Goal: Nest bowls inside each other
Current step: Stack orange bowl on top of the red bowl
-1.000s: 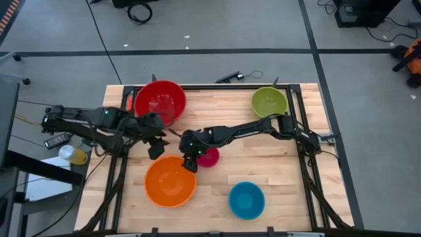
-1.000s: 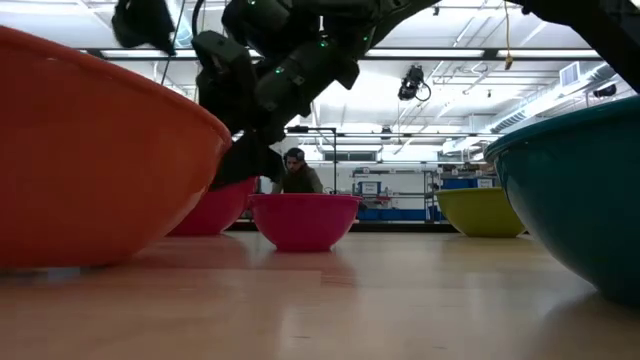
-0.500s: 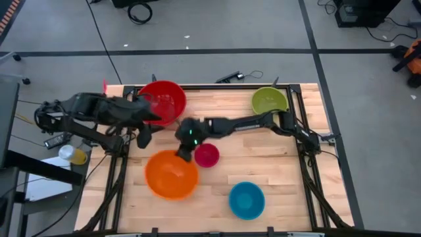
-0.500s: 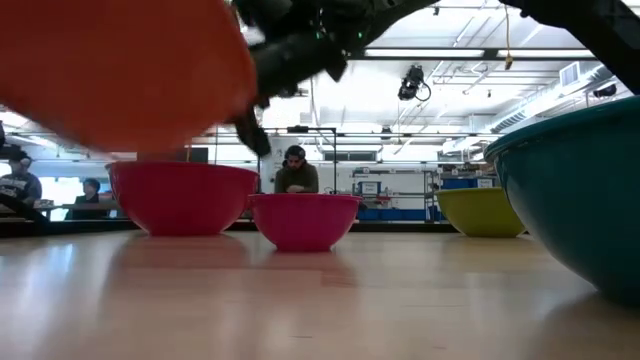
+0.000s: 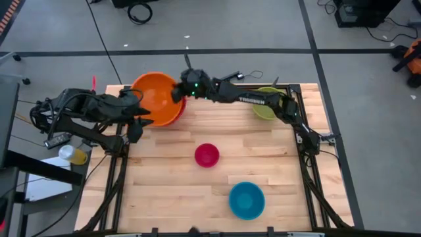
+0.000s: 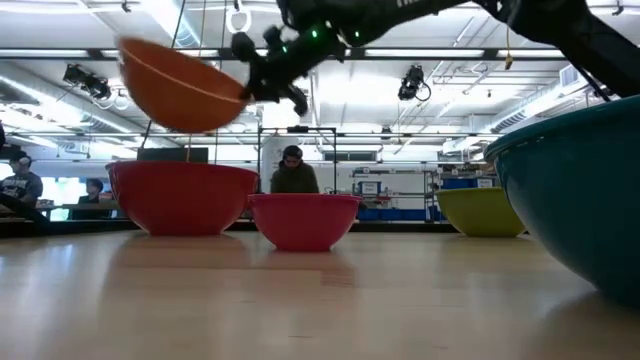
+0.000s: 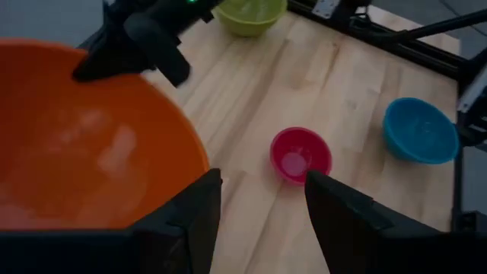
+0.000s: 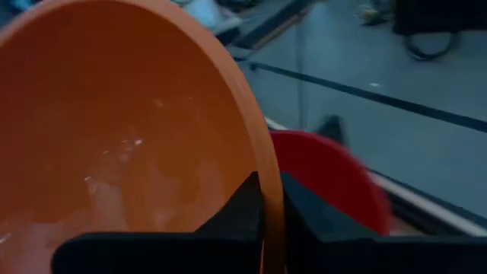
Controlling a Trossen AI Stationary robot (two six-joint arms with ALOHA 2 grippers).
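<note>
The orange bowl (image 5: 154, 99) hangs in the air over the red bowl (image 6: 185, 195), which stands at the table's far left. My right gripper (image 5: 179, 92) is shut on the orange bowl's rim. Beside the red bowl, toward the left edge, my left gripper (image 7: 262, 213) is open with nothing between its fingers. On their bases on the table stand the pink bowl (image 5: 206, 155) in the middle, the blue bowl (image 5: 247, 199) near the front and the green bowl (image 5: 263, 106) at the far right, partly under my right arm. My right gripper pinches the orange bowl's rim (image 8: 271, 199) on the side toward the table's right, one finger inside the bowl and one outside. The fingers come almost level from the right. The bowl is lifted clear and tilted (image 6: 185, 85) above the red bowl.
Black frame rails (image 5: 309, 164) run along the table's left and right edges. Bare wood lies between the pink bowl and the near left corner. People show in the room behind the table in the low view.
My right gripper has lifted the orange bowl off the table's near left part and swung it up and toward the far edge, over the red bowl; the bowl has tipped. My left gripper has drawn back toward the left edge and risen.
</note>
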